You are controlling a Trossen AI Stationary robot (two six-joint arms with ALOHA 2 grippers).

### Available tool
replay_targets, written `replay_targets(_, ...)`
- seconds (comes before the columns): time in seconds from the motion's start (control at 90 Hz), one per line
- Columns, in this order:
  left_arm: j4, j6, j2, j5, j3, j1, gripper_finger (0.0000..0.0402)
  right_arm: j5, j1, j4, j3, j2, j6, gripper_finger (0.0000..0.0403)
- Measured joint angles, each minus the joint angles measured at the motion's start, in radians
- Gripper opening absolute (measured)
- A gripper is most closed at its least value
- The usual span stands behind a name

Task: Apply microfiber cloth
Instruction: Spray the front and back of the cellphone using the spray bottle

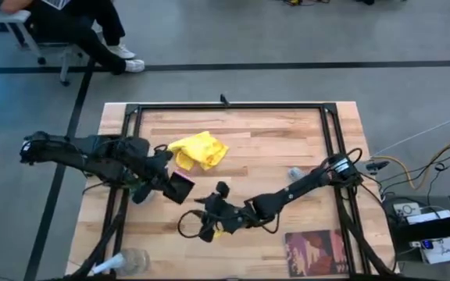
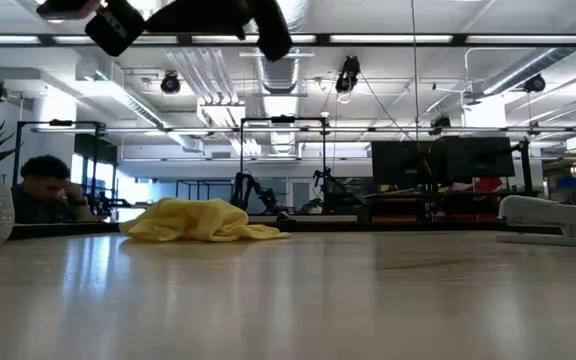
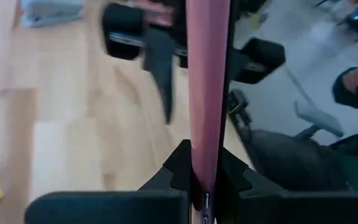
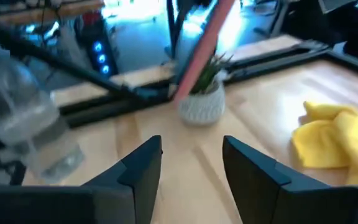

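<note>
We locate the microfiber cloth (image 1: 199, 150), bright yellow and crumpled, lying on the wooden table (image 1: 272, 144) toward its far edge, untouched by either arm. Just beside it, the left gripper (image 1: 172, 182) clamps a black phone (image 1: 181, 186) edge-on between its fingers. The right gripper (image 1: 209, 222) sits nearer the table's front, jaws parted and empty. A small potted plant (image 4: 201, 99) stands near the left edge.

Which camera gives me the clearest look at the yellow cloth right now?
The high view: the microfiber cloth shows whole, crumpled on the table, untouched by either arm. The low view shows it side-on as a low heap. The right wrist view cuts it off at the edge; the left wrist view catches only a corner.
</note>
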Motion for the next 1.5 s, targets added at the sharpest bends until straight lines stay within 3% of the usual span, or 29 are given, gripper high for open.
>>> replay_targets(0.211, 0.165, -0.036, -0.032, -0.002, -0.11, -0.036, 0.0009, -0.04, -0.025, 0.1, 0.003, -0.027, -0.037, 0.0156)
replay_targets(0.289, 0.175, -0.033, -0.033, -0.021, -0.13, -0.037, 0.0009, -0.092, -0.032, 0.109, 0.006, -0.027, -0.022, 0.0161)
replay_targets(0.589, 0.19, -0.006, -0.028, -0.074, -0.146, -0.038, 0.0009, -0.113, -0.043, 0.113, 0.01, -0.033, -0.026, 0.0169)
replay_targets(0.911, 0.25, 0.039, 0.021, -0.077, -0.146, -0.037, 0.0013, -0.12, -0.092, 0.118, 0.01, -0.032, -0.027, 0.0121)
replay_targets(1.133, 0.252, 0.041, 0.045, -0.078, -0.145, -0.038, 0.0064, -0.132, -0.092, 0.119, 0.009, -0.031, -0.082, 0.0018)
replay_targets(1.311, 0.235, 0.03, 0.024, -0.037, -0.144, -0.037, 0.0111, -0.15, -0.092, 0.111, 0.009, -0.034, -0.11, 0.0009)
replay_targets(1.5, 0.133, -0.071, -0.021, 0.017, -0.095, -0.042, 0.016, -0.2, -0.092, -0.043, 0.009, -0.105, -0.144, 0.0006)
